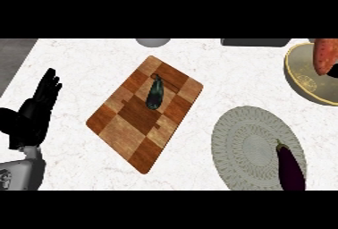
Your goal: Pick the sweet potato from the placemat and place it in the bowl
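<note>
Left hand (pixel 36 114) shows at the left edge of the counter (pixel 73 62), rising from a grey forearm (pixel 23 172) that enters at the near-left corner. Fingers are straight and point toward the far side, released, grasping nothing; the hand is resting and touches no object. The lower palm merges with a dark shadow patch, so the thumb is hard to make out.

Right of the hand, well apart from it, a checkered wooden board (pixel 142 114) lies turned diagonally on the white marbled counter. A dark green elongated vegetable (pixel 155 95) lies on its far half; its kind cannot be told.

Further right, near side: a round grey woven placemat (pixel 247 147), cut off at its near edge. A dark purple eggplant (pixel 290 167) lies on its right part, stem toward the far side, its near end cut off by the frame.

Far right corner: a pale yellow bowl (pixel 307 80), partly out of view at the right edge. The sweet potato (pixel 325 56), reddish-orange, is held above the bowl, not yet released, its right side cut off.

Along the far edge, a grey round object (pixel 153 42) and a dark flat object (pixel 254 42) are mostly cut off and unidentifiable.

Right hand: only a small black part shows, at the right edge by the sweet potato.
</note>
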